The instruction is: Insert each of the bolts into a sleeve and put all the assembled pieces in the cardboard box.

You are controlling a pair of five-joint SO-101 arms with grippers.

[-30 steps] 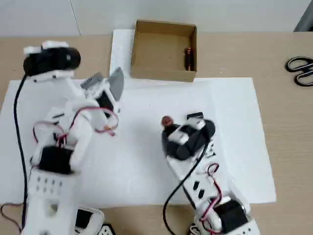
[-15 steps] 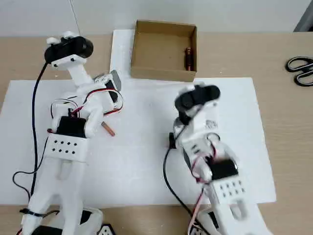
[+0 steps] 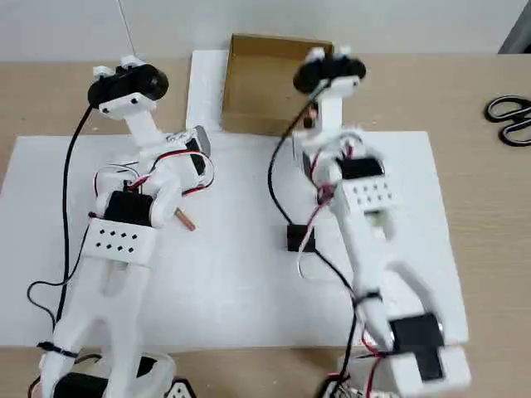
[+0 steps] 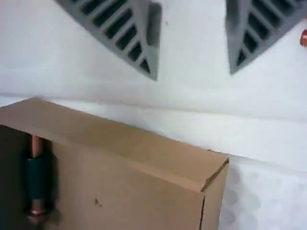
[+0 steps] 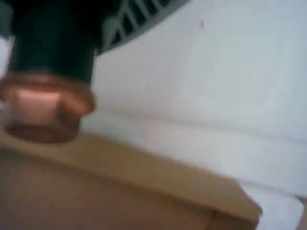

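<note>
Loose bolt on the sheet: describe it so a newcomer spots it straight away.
Start at the white sheet on the table, then the left arm. Beside that arm a short copper-coloured bolt lies flat on the sheet. Unlike the piece in the cardboard box, it wears no dark sleeve.

the white plastic left arm [image 3: 124,240], strung with red and black wires, leans forward and folds down at the wrist. its grey ribbed hand [image 4: 194,67] points downward, both fingers spread well apart and gripping nothing. the white plastic right arm [image 3: 365,199] stretches farther forward, almost fully extended. its hand [image 3: 312,131] is clamped on a dark sleeve with a copper bolt head [image 5: 45,72].
</note>
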